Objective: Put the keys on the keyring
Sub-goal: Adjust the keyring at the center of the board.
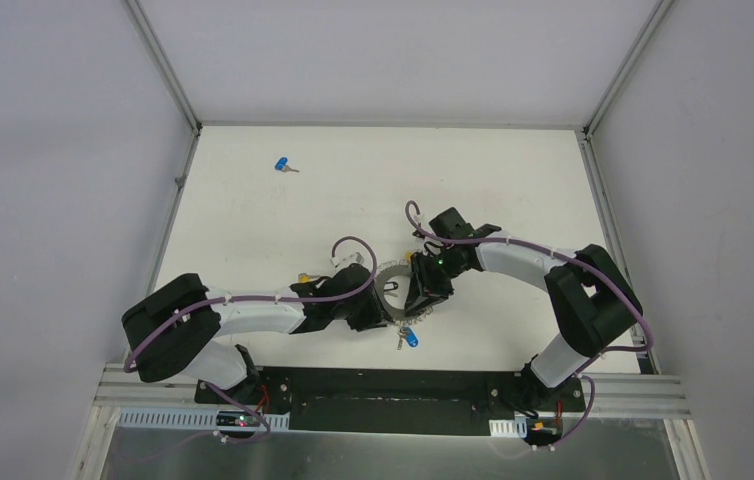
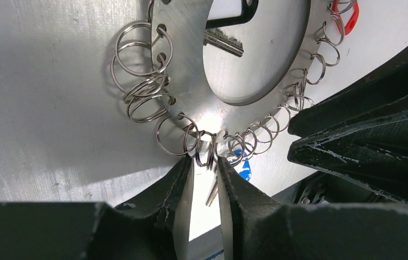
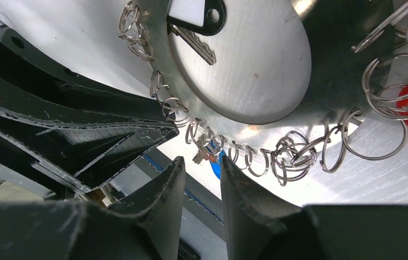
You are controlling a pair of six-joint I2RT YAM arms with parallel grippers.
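The keyring [image 1: 391, 283] is a flat grey metal disc with a round hole, its rim fringed with small split rings [image 2: 142, 92]. A blue-headed key [image 2: 243, 165] lies on the table by its near rim. My left gripper [image 2: 206, 162] reaches that rim, jaws a narrow gap apart with one split ring between the tips. My right gripper [image 3: 202, 165] comes in from the other side, open and empty, with that blue key [image 3: 216, 162] just past its tips. A loose blue-headed key [image 1: 281, 165] lies alone at the far left of the table.
A black-headed key [image 2: 229, 21] shows through the disc's hole, and a red-headed one [image 2: 348, 13] hangs on the far rim. The right gripper's black body [image 2: 364, 135] crowds the left wrist view. A small yellow piece [image 1: 305, 279] sits by the left wrist. A black rail [image 1: 383, 385] runs along the table's near edge.
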